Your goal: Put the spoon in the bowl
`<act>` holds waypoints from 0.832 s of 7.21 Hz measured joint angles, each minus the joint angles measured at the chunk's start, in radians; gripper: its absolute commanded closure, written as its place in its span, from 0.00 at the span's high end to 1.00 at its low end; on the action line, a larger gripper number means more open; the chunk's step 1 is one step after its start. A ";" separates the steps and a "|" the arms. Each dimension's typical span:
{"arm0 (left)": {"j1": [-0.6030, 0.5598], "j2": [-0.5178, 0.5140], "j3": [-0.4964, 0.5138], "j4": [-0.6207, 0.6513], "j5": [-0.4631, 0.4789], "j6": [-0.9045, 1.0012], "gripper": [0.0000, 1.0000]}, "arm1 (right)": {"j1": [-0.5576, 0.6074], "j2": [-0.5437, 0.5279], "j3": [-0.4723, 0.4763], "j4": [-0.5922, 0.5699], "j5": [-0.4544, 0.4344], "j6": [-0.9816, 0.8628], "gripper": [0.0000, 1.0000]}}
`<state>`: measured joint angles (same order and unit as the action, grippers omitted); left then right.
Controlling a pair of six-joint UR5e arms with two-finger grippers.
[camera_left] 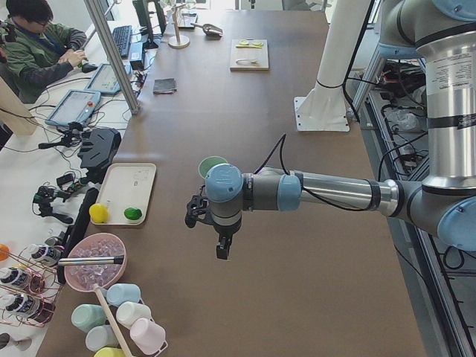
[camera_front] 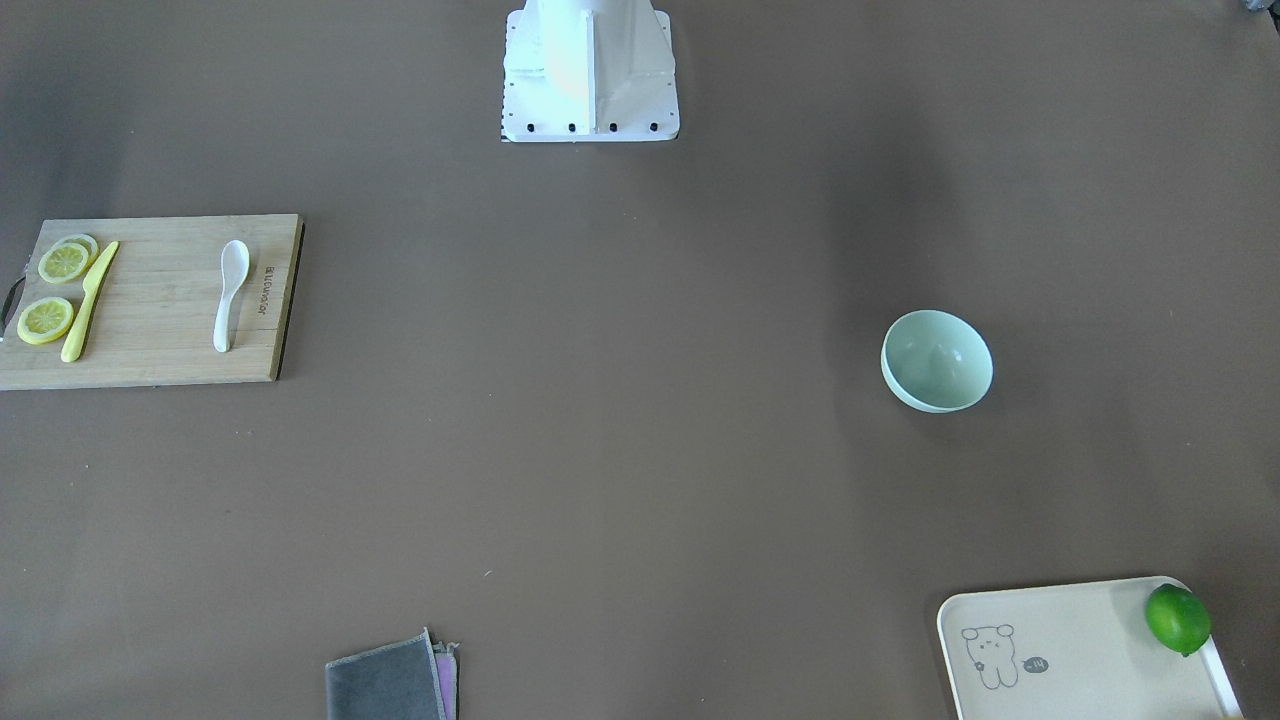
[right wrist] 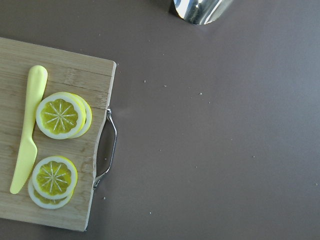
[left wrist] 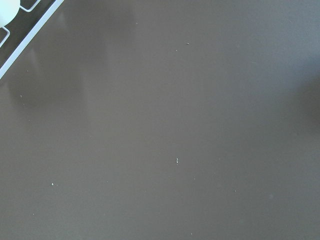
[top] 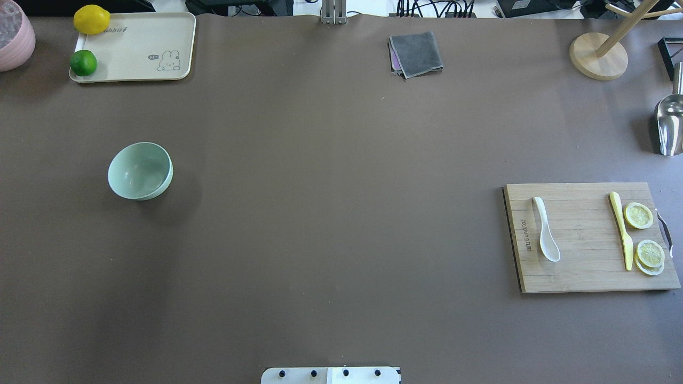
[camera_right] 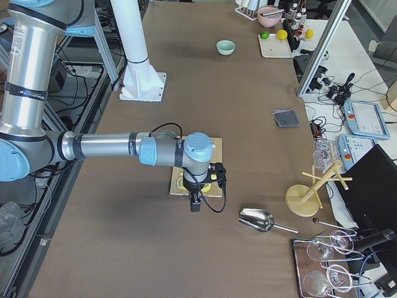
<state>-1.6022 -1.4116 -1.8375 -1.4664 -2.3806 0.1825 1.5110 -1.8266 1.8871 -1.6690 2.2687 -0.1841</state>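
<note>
The white spoon [top: 545, 236] lies on a wooden cutting board [top: 581, 266] at the table's right side, scoop toward the robot; it also shows in the front view [camera_front: 231, 295]. The mint-green bowl [top: 140, 170] stands upright and empty on the left side, also in the front view [camera_front: 937, 360]. My left gripper [camera_left: 222, 251] hangs high over the table beyond the bowl, toward the table's left end, seen only from the side. My right gripper [camera_right: 195, 203] hangs above the board's outer end, seen only from the side. I cannot tell whether either is open or shut.
A yellow knife [top: 621, 230] and lemon slices [top: 638, 215] lie on the board's right part. A cream tray [top: 144, 42] with a lime [top: 83, 63] and a lemon [top: 91, 19] sits far left. A grey cloth [top: 416, 53], a metal scoop [top: 669, 125] and a wooden stand [top: 597, 56] are at the far side.
</note>
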 measured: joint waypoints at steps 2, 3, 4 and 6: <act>0.000 0.000 -0.004 -0.001 0.004 0.001 0.99 | 0.000 0.000 -0.001 0.000 0.000 0.000 1.00; 0.000 0.001 -0.009 -0.001 0.003 0.002 0.99 | 0.000 0.000 -0.001 0.000 0.000 0.000 1.00; -0.001 0.001 -0.017 -0.002 0.003 0.003 0.99 | 0.000 0.000 0.000 0.000 0.002 0.000 1.00; -0.001 -0.006 -0.034 -0.003 0.005 0.001 0.99 | 0.001 0.000 0.014 0.017 0.028 0.003 1.00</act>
<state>-1.6034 -1.4172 -1.8719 -1.4690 -2.3757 0.1839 1.5119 -1.8264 1.9011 -1.6518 2.2964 -0.1809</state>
